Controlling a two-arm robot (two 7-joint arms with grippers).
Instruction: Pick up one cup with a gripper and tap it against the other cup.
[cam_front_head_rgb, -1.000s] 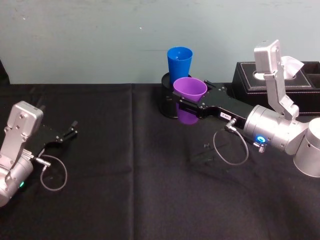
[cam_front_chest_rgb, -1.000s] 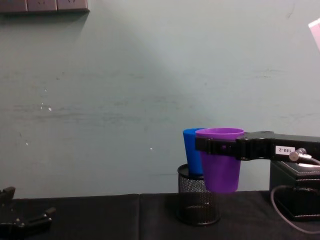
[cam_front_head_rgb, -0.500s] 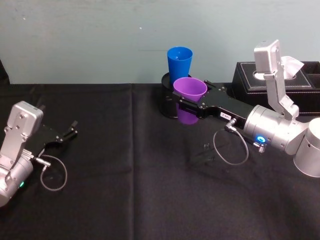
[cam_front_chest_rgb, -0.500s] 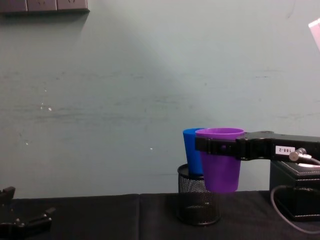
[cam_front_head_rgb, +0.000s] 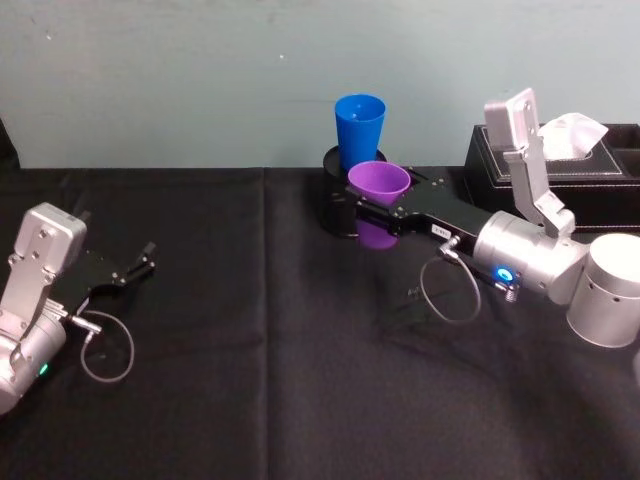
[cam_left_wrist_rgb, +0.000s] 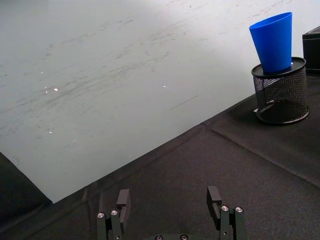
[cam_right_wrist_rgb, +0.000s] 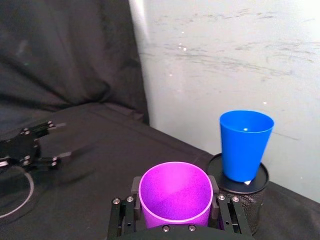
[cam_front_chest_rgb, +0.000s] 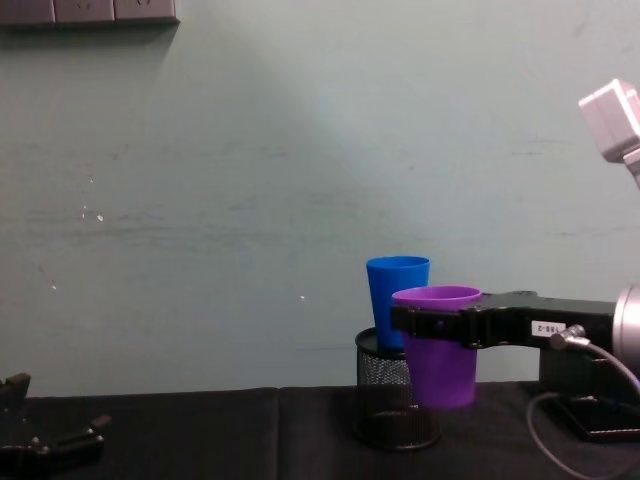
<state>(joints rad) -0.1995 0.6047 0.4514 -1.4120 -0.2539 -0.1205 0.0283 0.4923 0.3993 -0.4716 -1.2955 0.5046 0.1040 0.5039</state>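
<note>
You can see the base of the blue cup (cam_front_chest_rgb: 397, 290); it sits on top of the mesh pen holder (cam_front_chest_rgb: 380, 410). The purple cup (cam_front_chest_rgb: 441, 350) hides part of that holder, and the label on the right gripper (cam_front_chest_rgb: 405, 322) is too small to read.

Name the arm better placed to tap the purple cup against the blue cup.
Right. The right gripper holds the purple cup close by the blue cup; the left gripper lies open, far off.

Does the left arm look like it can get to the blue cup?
Probably yes. The left gripper rests open far off, with only black cloth between it and the blue cup on the mesh holder. The right gripper, holding the purple cup, is on the right side.
</note>
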